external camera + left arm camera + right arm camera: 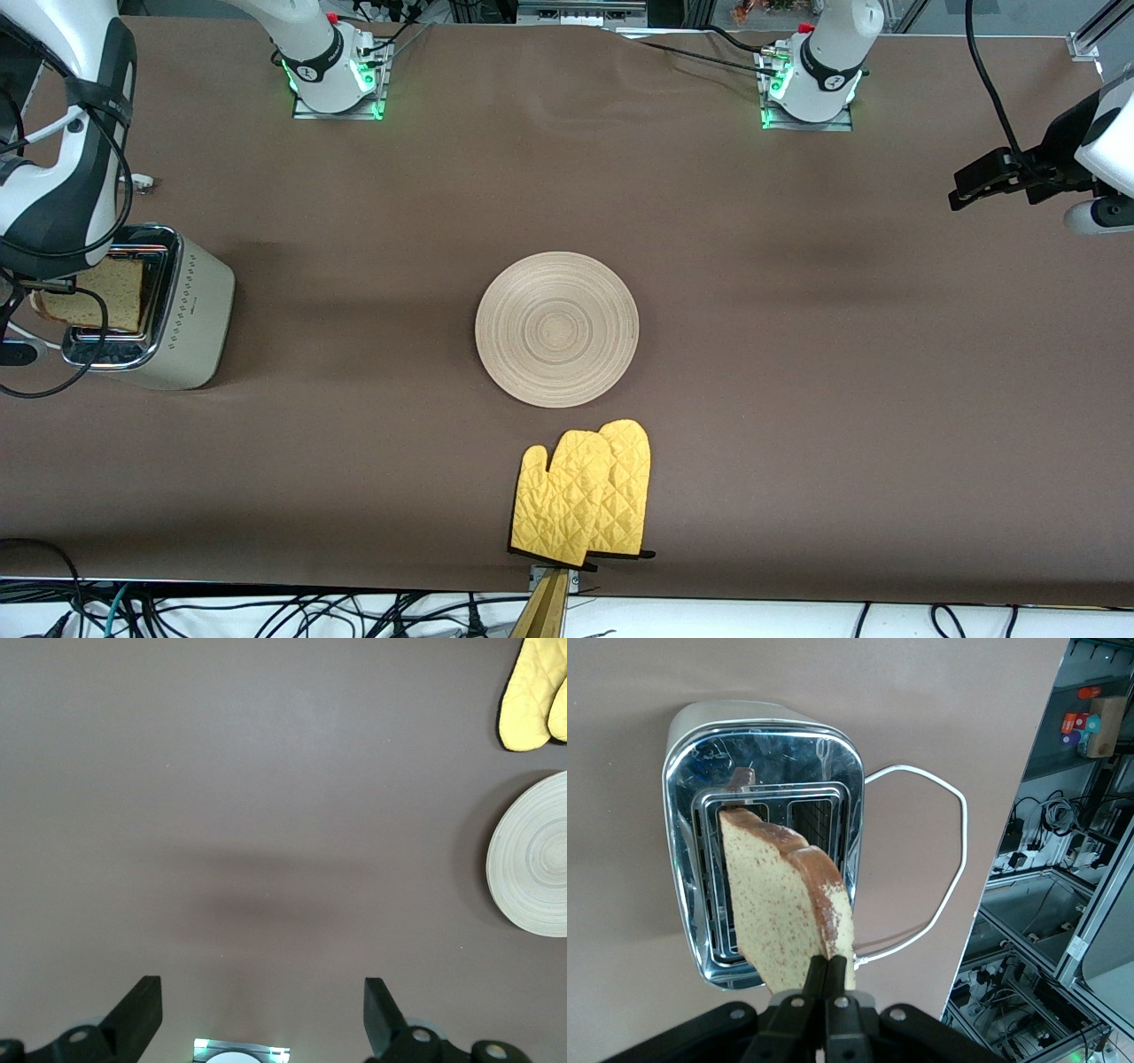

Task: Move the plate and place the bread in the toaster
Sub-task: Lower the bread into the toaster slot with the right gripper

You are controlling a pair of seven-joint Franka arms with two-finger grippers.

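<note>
Writing: no readable brand or lettering is showing on anything; the toaster's side is carrying a dot pattern and a small line of lettering, too small to read.
Bread (784, 904): one slice is hanging edge-down over the toaster's chrome top, its lower edge pointing into a slot, its flat faces running along the slot's length.
Right gripper (827, 979): it is pinching the bread's crust edge, fingers pressed together on the slice, over the toaster.
Toaster (190, 323): one two-slot unit is standing at the right arm's end of the table, slots up, with a white cord (943, 864) looping beside it.
Plate (556, 329): one is lying flat mid-table.
Oven mitts (585, 496): two yellow ones are overlapping, nearer the front camera than the plate.
Left gripper (263, 1020): it is waiting with fingers spread apart over bare table.
</note>
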